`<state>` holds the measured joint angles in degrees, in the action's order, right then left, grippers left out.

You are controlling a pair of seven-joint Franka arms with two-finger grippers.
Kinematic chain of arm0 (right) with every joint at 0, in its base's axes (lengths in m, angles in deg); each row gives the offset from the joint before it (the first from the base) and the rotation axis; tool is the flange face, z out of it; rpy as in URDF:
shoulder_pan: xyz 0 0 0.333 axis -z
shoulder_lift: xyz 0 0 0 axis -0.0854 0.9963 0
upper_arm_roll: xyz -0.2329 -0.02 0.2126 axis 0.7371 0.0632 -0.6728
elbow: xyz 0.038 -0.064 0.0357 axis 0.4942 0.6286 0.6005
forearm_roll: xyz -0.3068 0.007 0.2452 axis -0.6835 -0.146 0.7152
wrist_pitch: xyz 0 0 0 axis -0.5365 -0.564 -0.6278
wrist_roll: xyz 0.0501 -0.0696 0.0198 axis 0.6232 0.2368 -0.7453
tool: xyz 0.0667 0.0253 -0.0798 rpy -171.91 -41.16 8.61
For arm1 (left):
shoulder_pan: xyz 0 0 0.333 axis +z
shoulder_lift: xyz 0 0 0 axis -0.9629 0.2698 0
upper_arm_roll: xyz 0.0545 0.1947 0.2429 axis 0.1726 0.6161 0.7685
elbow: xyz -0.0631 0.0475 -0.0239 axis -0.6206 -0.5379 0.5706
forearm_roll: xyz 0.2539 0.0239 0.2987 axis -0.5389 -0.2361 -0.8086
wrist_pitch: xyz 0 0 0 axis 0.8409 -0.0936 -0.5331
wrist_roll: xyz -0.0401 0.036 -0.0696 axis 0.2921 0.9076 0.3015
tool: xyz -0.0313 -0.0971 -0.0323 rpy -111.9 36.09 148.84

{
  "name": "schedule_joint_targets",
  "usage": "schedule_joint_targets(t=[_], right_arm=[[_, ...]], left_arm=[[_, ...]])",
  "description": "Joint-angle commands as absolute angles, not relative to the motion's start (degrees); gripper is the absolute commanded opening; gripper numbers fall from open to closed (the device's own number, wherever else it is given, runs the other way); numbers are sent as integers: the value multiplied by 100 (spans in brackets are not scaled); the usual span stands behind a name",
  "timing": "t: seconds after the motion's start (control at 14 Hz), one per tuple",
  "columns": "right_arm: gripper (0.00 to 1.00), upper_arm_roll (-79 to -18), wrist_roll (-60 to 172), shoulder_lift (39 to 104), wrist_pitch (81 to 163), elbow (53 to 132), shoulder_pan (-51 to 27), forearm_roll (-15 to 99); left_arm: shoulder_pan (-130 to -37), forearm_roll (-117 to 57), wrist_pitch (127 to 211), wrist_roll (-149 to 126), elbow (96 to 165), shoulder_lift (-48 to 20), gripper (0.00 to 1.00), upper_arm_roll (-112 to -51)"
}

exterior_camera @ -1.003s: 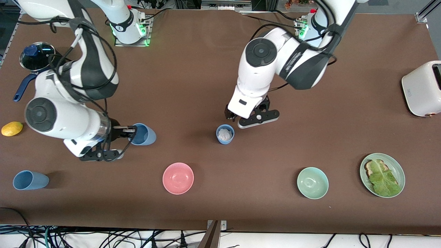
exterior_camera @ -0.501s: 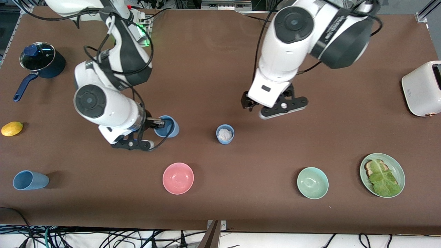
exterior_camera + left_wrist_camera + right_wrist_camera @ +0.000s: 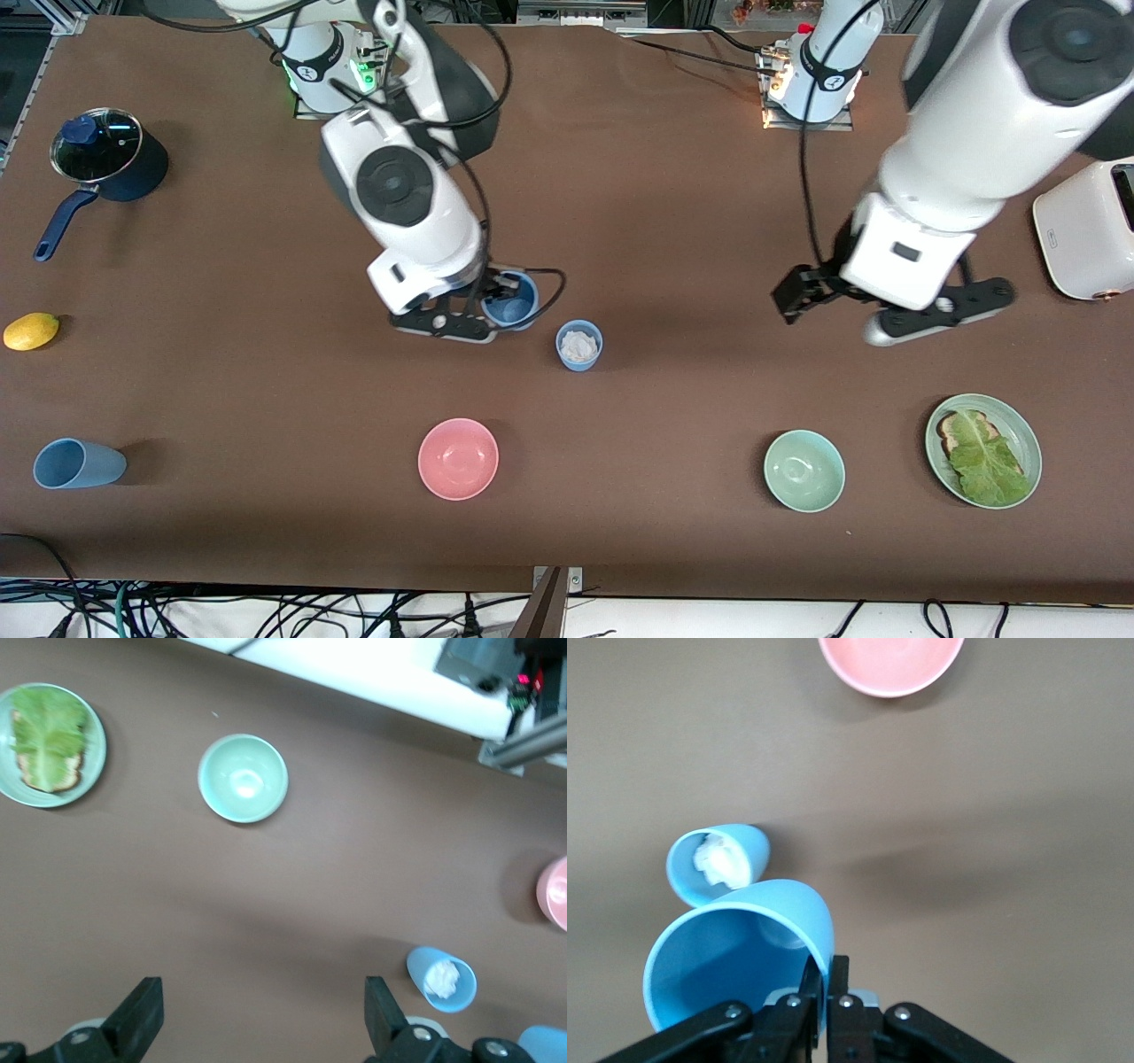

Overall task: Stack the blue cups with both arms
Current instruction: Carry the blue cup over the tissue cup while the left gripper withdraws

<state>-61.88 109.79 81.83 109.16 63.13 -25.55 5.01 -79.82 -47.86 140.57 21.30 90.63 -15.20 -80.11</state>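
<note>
My right gripper (image 3: 498,299) is shut on the rim of a light-blue cup (image 3: 511,307) and holds it mouth-up well above the table, beside a second blue cup (image 3: 578,344) that stands upright with a white crumpled wad inside. In the right wrist view the fingers (image 3: 827,979) pinch the held cup's wall (image 3: 735,966), and the wad cup (image 3: 718,864) is close by. A third blue cup (image 3: 75,463) lies on its side near the right arm's end. My left gripper (image 3: 873,306) is open and empty, up over bare table; its fingers (image 3: 142,1014) stand wide apart.
A pink bowl (image 3: 458,458) and a green bowl (image 3: 803,470) sit nearer the front camera. A green plate (image 3: 1019,425) holds toast and lettuce. A white toaster (image 3: 1085,226) is at the left arm's end. A navy pot (image 3: 106,155) and a lemon (image 3: 31,330) are at the right arm's end.
My right gripper has carried the blue cup across the table to beside the wad cup. My left arm has swung away from that cup toward its own end.
</note>
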Motion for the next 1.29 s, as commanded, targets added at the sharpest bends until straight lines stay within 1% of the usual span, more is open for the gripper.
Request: schedule_joint_targets(t=[0.0,0.14,0.36,0.5,0.57,0.72,0.93,1.07,1.22], right_arm=[[0,-6156,11609,8305,11125,6249,-2805,399],[0,-6138,11873,8401,11151,6249,-3033,251],[0,-6138,12077,8516,11370,6249,-3149,56],[0,-6138,12138,8568,11485,6249,-3166,56],[0,-6138,12217,8603,11546,6249,-3175,56],[0,-6147,12261,8647,11634,6231,-3184,47],[0,-6138,12261,8753,11714,6065,-3192,47],[0,-6121,12261,8841,11722,5950,-3245,39],[0,-6112,12323,8885,11722,5932,-3263,12]], left_arm=[[-7358,-4705,13834,1932,9107,-1640,100,-8033],[-6988,-4766,13692,1775,9116,-1657,100,-8033],[-6443,-4757,13621,128,9125,-1701,100,-8024],[-6354,-4740,13621,-404,9186,-1780,100,-7849],[-6354,-4688,13648,-467,9387,-1885,100,-7718],[-6362,-4722,13665,-782,9712,-2253,100,-7699],[-6345,-4644,13630,-1205,10423,-3017,100,-7699],[-6354,-4372,13639,-1171,10915,-3431,100,-7647],[-6389,-4065,13657,-1170,11207,-3704,100,-7497]])
